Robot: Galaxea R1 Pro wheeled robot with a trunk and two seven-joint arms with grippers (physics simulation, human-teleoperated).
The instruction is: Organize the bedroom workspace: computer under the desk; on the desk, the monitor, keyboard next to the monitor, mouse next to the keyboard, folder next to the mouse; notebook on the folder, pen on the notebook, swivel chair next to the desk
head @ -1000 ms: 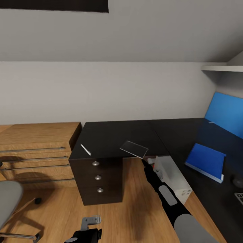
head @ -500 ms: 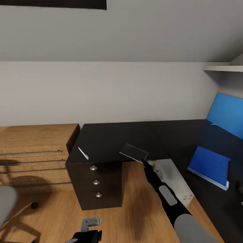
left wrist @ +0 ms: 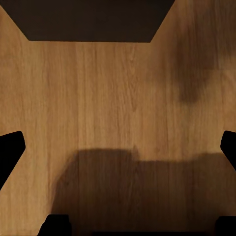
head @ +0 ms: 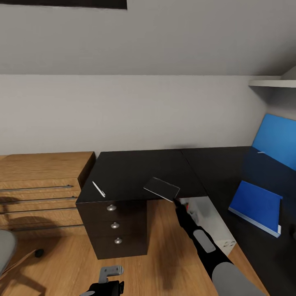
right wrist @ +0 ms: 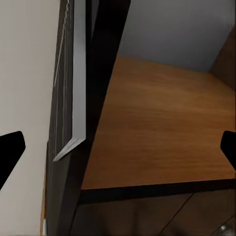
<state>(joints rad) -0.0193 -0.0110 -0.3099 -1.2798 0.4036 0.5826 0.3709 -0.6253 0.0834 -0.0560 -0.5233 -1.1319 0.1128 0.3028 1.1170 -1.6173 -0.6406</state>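
pale grey walls close off the corner where my long l-shaped glossy black table point(head: 135, 170) stands on a warm wood floor point(head: 164, 255), dark drawers with round silver knobs point(head: 115, 225) under its near end and a low light-wood cabinet point(head: 39, 185) just beside it on the left.

my right arm reaches forward to the table's front edge, and the right jaws point(head: 176, 200) sit at the corner of a thin flat dark notebook point(head: 162, 188) that overhangs that edge, tilted. in the right wrist view the notebook point(right wrist: 78, 88) shows edge-on with pale pages between my dark fingertips point(right wrist: 11, 147), which stand wide apart; whether they actually pinch it i cannot tell.

a slim white pen point(head: 98, 189) lies on the table, left of the notebook and apart from it. the bright blue flat folder with white page edges point(head: 257, 205) lies further right on the table, well apart from my right jaws, near the blue back panel point(head: 275, 139). a light grey box-shaped computer tower point(head: 211, 224) stands under the table, just beside my right forearm.

my left jaws point(head: 110, 274) hang low over bare floor, spread open.
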